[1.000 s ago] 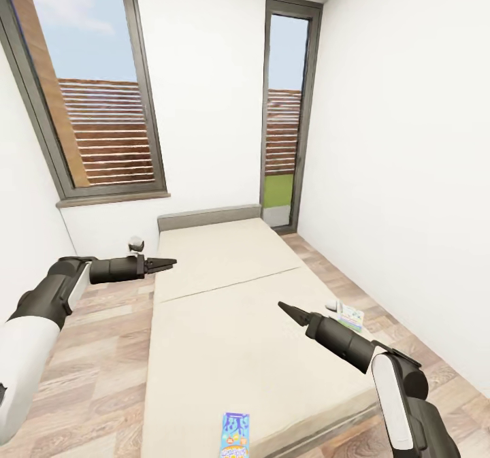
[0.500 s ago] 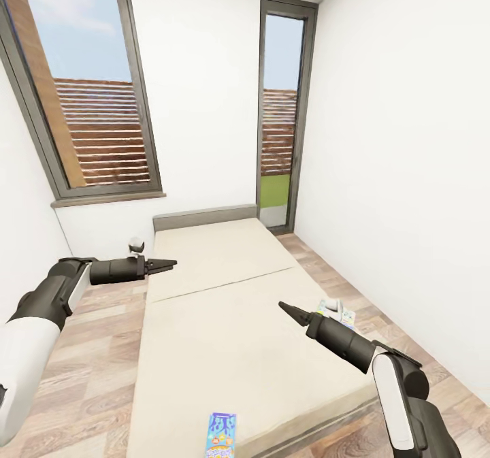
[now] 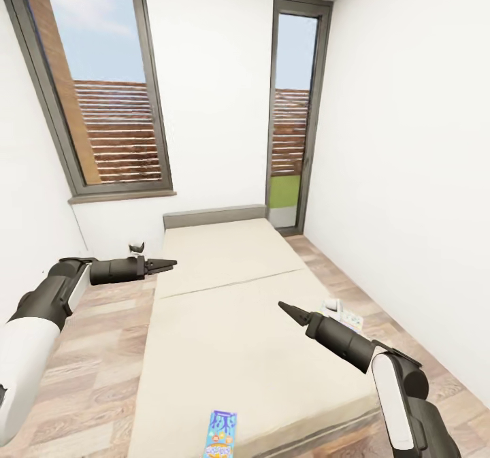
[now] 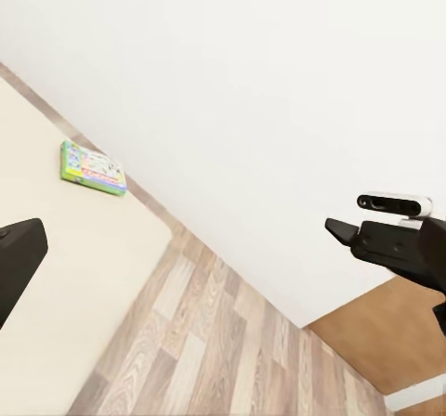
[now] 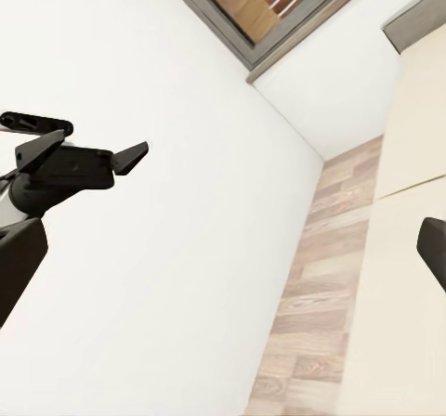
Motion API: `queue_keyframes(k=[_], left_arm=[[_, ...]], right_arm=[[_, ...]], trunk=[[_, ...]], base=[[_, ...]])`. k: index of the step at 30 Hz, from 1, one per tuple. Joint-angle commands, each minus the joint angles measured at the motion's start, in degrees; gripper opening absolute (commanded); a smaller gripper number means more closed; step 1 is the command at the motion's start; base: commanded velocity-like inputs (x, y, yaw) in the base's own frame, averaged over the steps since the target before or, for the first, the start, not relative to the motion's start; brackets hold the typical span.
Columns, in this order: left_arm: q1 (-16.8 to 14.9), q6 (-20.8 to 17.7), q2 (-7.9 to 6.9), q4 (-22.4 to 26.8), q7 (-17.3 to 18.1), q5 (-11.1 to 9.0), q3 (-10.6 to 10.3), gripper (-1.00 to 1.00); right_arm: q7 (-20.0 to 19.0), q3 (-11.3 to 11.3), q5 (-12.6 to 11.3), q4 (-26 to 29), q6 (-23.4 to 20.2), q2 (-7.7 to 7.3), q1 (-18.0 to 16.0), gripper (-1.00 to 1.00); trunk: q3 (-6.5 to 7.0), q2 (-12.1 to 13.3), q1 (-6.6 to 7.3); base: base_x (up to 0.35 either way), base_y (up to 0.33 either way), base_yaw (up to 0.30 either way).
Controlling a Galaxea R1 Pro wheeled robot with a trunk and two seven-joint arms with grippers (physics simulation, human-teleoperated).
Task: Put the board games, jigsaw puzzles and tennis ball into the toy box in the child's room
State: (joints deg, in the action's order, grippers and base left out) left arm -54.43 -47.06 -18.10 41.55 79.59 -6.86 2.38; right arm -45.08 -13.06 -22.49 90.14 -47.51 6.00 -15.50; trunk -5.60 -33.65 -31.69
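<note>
The bed (image 3: pixel 224 322), with a beige mattress and a grey headboard, lies ahead of me. A blue-purple board game (image 3: pixel 221 434) rests flat near its foot. A green-edged board game (image 3: pixel 350 320) (image 4: pixel 93 168) lies at the bed's right edge. My left gripper (image 3: pixel 167 265) hovers open and empty over the bed's left side. On the right, my right gripper (image 3: pixel 286 308) hangs open and empty above the mattress, a short way from the green-edged game. The table, toy box, jigsaw puzzles and tennis ball are out of view.
White walls close in on both sides, with a window (image 3: pixel 102 97) at the left and a tall glass door (image 3: pixel 289 118) behind the bed. Wood floor (image 3: pixel 95 363) runs along both sides of the bed. The small grey-white object (image 3: pixel 137 248) at the left is the camera on my left wrist.
The whole picture has shifted a little sideways, so the camera has moved. Both arms hold the same pose, and the board games lie where they were.
</note>
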Motion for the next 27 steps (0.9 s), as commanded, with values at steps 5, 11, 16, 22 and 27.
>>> queue_keyframes(k=[5, 11, 16, 22, 27], left_arm=[[-0.1, -0.6, 0.00, 0.0, 0.1, -0.1, 0.0, 1.00], [-0.1, -0.6, 0.00, 0.0, 0.1, -0.1, 0.0, 1.00], [-0.1, -0.6, 0.09, 0.0, 0.1, -0.1, -0.1, 1.00], [-0.1, -0.6, 0.33, 0.0, 0.0, -0.1, 0.0, 1.00], [-0.1, -0.6, 0.36, 0.0, 0.0, -0.1, 0.0, 1.00]], right_arm=[[-0.2, -0.1, 0.0, 0.0, -0.3, 0.06, -0.1, 1.00], [-0.2, -0.1, 0.0, 0.0, -0.3, 0.06, -0.1, 1.00], [-0.2, -0.1, 0.0, 0.0, -0.3, 0.06, -0.1, 1.00], [-0.2, -0.1, 0.0, 0.0, -0.3, 0.05, -0.1, 1.00], [-0.4, -0.2, 0.0, 0.0, -0.3, 0.01, -0.1, 1.00]], trunk=[[-0.11, -0.1, -0.02], [-0.11, -0.1, -0.02], [-0.11, -0.1, -0.02], [-0.11, -0.1, -0.02], [-0.11, -0.1, -0.02]], base=[[0.000, -0.022, 0.284], [0.000, -0.017, 0.289], [0.000, -0.195, 0.266], [0.000, -0.212, 0.067], [0.000, -0.035, 0.005]])
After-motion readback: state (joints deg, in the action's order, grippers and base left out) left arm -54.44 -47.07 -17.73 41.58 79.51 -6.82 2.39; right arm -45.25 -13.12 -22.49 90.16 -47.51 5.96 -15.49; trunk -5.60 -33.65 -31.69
